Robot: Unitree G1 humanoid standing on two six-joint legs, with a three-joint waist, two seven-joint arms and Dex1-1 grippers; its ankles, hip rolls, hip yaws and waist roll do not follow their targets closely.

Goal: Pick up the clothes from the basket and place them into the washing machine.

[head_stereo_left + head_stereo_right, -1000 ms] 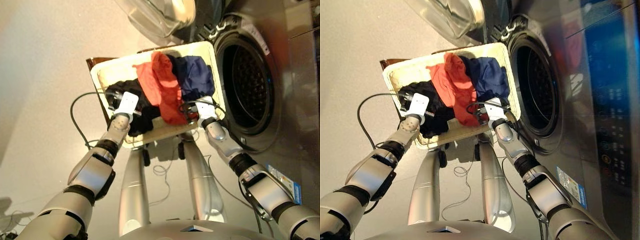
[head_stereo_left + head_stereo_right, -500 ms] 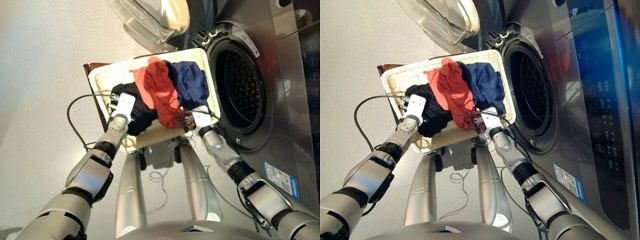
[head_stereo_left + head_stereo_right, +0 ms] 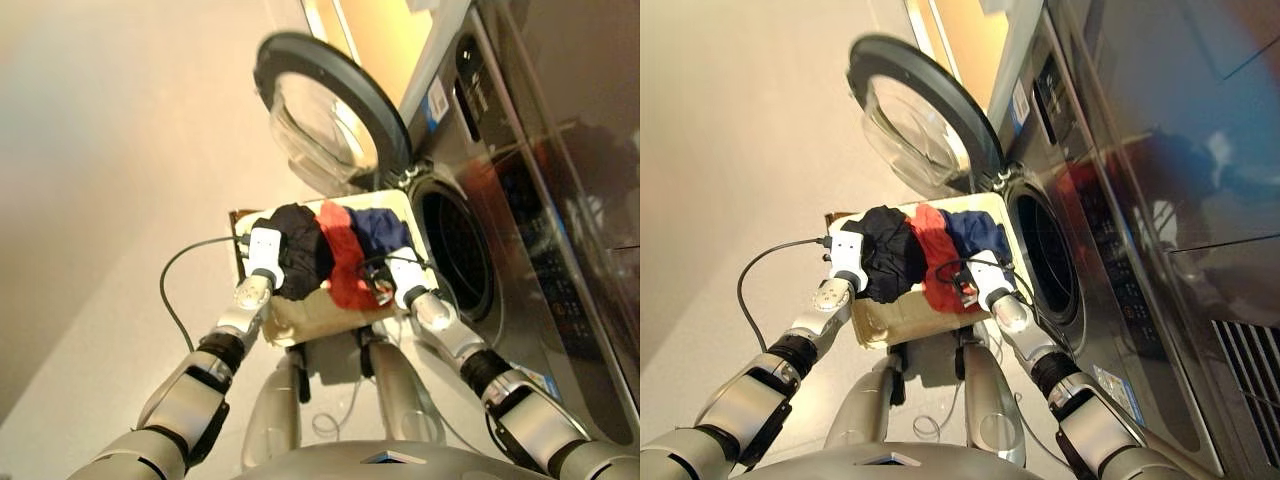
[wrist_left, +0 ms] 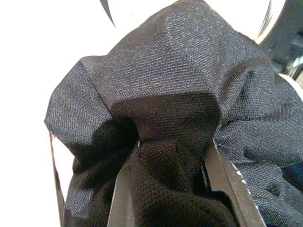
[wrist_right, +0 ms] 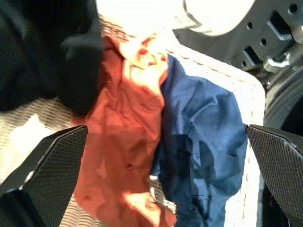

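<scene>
Black garment (image 4: pixel 165 109) pinched in left tool (image 4: pixel 173 189), wrist and head views.

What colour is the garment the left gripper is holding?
Black garment, pinched by the left gripper; clearest in the left wrist view.

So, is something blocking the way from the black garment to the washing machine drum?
Nothing visible blocks it. The door is swung open, the drum is clear, and the left gripper holds the black garment.
</scene>
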